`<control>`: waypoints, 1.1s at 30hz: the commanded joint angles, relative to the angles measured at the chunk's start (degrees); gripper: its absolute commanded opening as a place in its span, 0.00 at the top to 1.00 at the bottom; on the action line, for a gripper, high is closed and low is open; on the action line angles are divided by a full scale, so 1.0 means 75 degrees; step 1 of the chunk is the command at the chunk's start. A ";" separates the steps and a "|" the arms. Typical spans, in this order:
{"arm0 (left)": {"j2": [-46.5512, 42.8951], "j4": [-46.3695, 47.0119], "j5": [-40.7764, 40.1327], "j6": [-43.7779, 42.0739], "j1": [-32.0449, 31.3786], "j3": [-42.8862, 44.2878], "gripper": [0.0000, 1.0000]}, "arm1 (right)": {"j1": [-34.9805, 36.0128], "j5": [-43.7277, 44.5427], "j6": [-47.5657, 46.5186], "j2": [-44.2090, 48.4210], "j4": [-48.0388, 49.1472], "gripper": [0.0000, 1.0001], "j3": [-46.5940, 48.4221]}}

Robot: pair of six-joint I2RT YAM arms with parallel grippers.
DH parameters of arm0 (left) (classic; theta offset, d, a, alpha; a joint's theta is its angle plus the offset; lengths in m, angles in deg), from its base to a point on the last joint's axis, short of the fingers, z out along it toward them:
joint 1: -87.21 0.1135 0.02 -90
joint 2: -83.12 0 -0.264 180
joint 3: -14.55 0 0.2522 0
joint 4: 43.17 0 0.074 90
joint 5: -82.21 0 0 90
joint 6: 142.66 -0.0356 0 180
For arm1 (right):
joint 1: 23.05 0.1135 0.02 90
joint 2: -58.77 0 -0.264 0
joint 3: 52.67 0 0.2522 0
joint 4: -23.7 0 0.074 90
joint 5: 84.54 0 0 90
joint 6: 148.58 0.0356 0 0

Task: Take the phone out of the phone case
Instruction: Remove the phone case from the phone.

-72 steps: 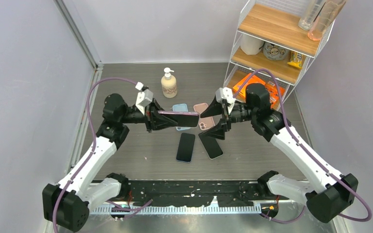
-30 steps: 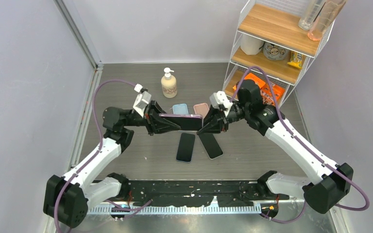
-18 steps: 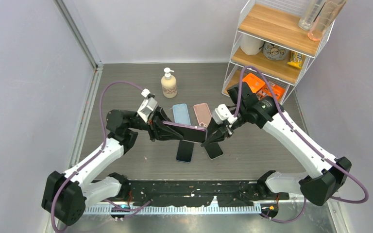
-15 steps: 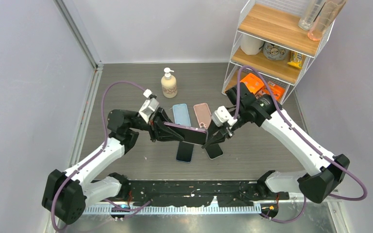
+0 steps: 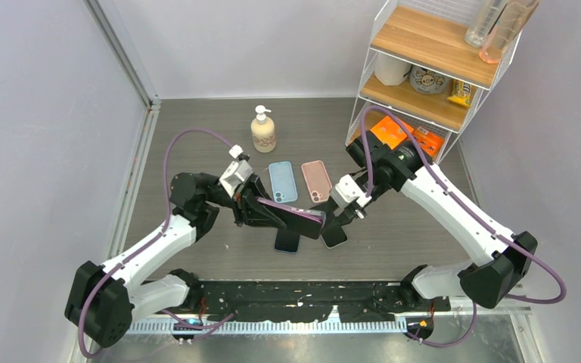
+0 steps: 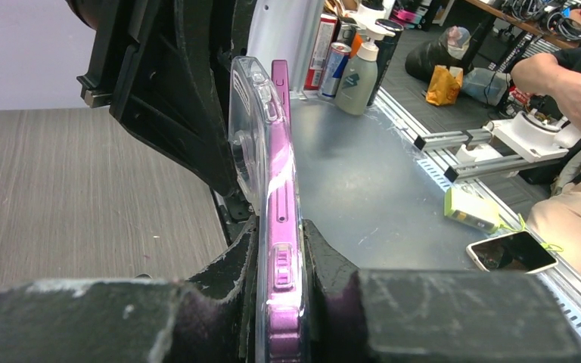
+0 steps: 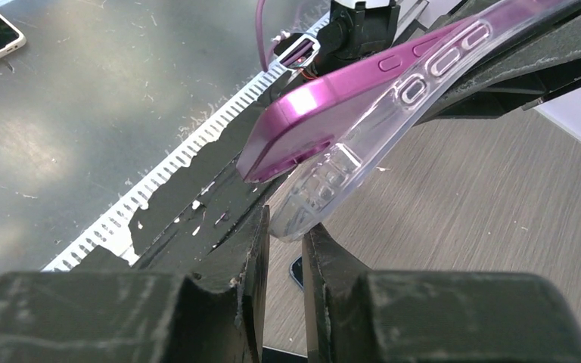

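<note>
A purple phone (image 5: 296,215) in a clear phone case (image 5: 319,219) hangs above the middle of the table. My left gripper (image 5: 270,211) is shut on it from the left, its fingers pressing both flat faces (image 6: 280,227). From the right, my right gripper (image 5: 332,218) is shut on the case's end corner. In the right wrist view the clear phone case (image 7: 340,181) has peeled away from the phone's corner (image 7: 318,102), and its rim sits between the fingertips of the right gripper (image 7: 286,227). The left wrist view shows the phone case (image 6: 246,144) bowing off the phone's far end.
Two dark-screened phones (image 5: 287,241) (image 5: 336,236) lie on the table under the held one. A blue case (image 5: 282,181) and a pink case (image 5: 317,179) lie behind them. A soap bottle (image 5: 263,130) stands further back, and a wire shelf (image 5: 424,72) fills the back right.
Both arms have moved toward the near edge with the phone. The right gripper closed in on the phone's end and pinched the case corner, which now stands off the phone.
</note>
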 commanded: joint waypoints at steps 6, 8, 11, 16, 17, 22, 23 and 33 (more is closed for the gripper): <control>-0.0207 0.0732 0.1115 0.0277 -0.0185 -0.0139 1.00 | -0.0238 0.0567 0.1514 0.0001 0.1184 0.95 0.0227; -0.0289 0.0665 0.1117 0.0136 -0.0139 -0.0220 1.00 | -0.0356 0.0783 0.3059 0.0326 0.2560 0.94 -0.0145; -0.0415 0.0444 0.1011 -0.0157 -0.0039 -0.0364 1.00 | -0.0436 0.1496 0.5823 0.0843 0.5254 0.95 -0.0991; -0.0597 -0.0376 0.0722 -0.0743 0.0197 -0.0404 1.00 | -0.0524 0.3060 0.8280 0.1157 0.6912 0.87 -0.1230; -0.0651 -0.0665 0.0634 -0.0931 0.0265 -0.0397 1.00 | -0.0541 0.3519 0.8545 0.1155 0.7029 0.85 -0.1233; -0.0981 -0.2981 0.0075 -0.2482 0.0799 -0.0096 1.00 | -0.0666 0.4448 0.9043 0.1328 0.7068 0.75 -0.1241; -0.1044 -0.3571 -0.0016 -0.2836 0.0914 0.0043 1.00 | -0.0671 0.4523 0.8962 0.1413 0.6984 0.70 -0.1251; -0.1127 -0.6258 -0.0234 -0.4507 0.1551 0.1124 1.00 | -0.0699 0.4451 0.6580 0.2199 0.4667 0.39 -0.1496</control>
